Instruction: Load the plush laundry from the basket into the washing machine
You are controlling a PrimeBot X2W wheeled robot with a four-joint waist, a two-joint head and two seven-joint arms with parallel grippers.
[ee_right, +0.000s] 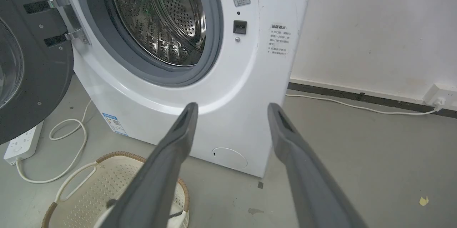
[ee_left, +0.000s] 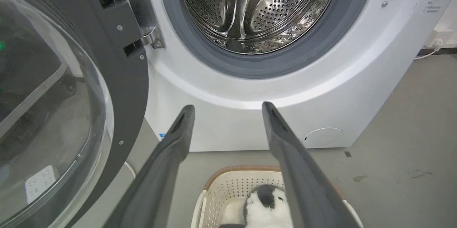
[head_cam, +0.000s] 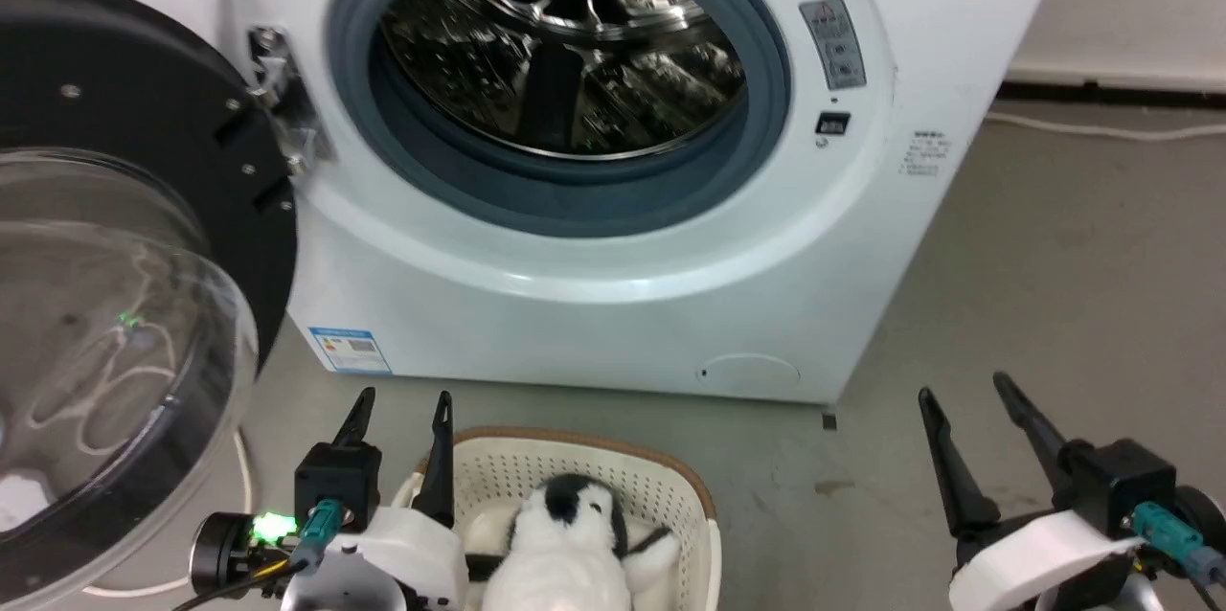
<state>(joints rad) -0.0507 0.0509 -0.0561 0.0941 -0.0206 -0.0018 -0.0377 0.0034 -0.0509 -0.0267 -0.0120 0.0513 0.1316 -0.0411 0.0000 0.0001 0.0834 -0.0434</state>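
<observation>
Nearest: plush laundry (head_cam: 565, 544) lies on its back in the basket (head_cam: 661, 486), white belly up, at bottom centre of the head view, nothing holding it. Left claw (head_cam: 405, 397) is spread and empty, its right finger just beside the basket's left rim. Right claw (head_cam: 963, 386) is also spread and empty, well off to the right over bare floor (head_cam: 1054, 285). Risks, IMO: w/ the left claw that close to the rim, a descent could hook the rim or the perforated wall instead of the toy, and a light basket would prob. drag or tip. Thin fingers on deep fluff are likely to pinch fur only, so the toy could slip out mid-lift. The grab needs to go round the body, not a flipper. Further out, the washing machine (head_cam: 613, 324) stands w/ its door (head_cam: 124, 84) swung wide to the left, close to the left arm's likely path. A wide swing could knock it back toward the opening. A cable (ee_right: 68, 138) and power strip (ee_right: 21, 144) lie on the floor below the door, a snag hazard if the base rolls that way. At the opening the grey gasket (head_cam: 575, 199) forms a lip: release too early or too low and the toy may catch there and drop to the floor. Farthest, the drum (head_cam: 565, 46) shows bare steel, so room isn't the issue; reach depth is.
</observation>
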